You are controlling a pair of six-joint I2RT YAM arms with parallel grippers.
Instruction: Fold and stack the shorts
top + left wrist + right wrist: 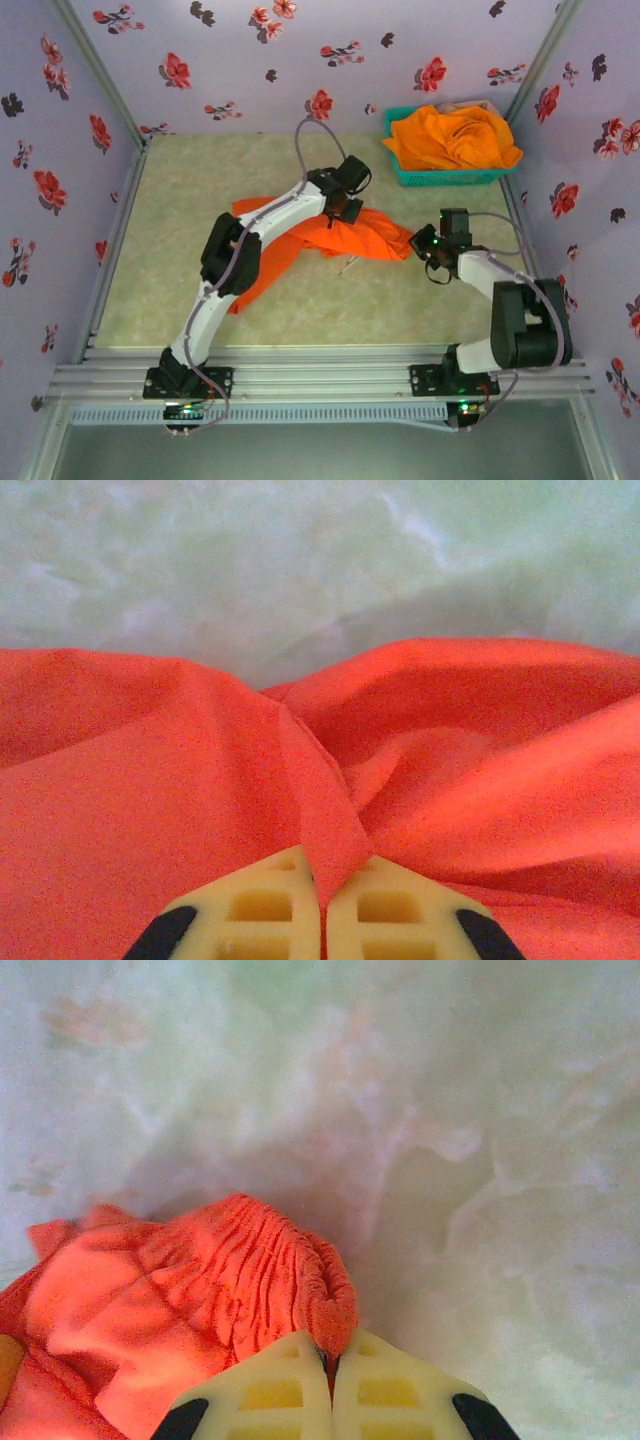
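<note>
The left tool [322,880] is pressed shut on a raised fold of the orange shorts [150,780], and the cloth is pinched into a ridge that runs out ahead of its tips. The right tool [332,1355] is likewise closed, nipping the gathered waistband [290,1260] at its rim, with the rest of the garment bunched to that tool's left. From above, the shorts lie crumpled on the table [330,310] between the two tools and spread under the left arm.

The fabric looks thin, light and limp. I judge it will sag and drag rather than keep a shape, and a pinch on a single layer may slide free. The elastic waistband gives the thicker, firmer hold. Waist corners and leg hems seem the sensible places to grip when spreading it flat.

Beyond the right tool, in the far corner and well apart, a teal basket [440,178] holds heaped cloth [450,135], probably more shorts. The left arm lies over part of the garment and could hamper the fold.
</note>
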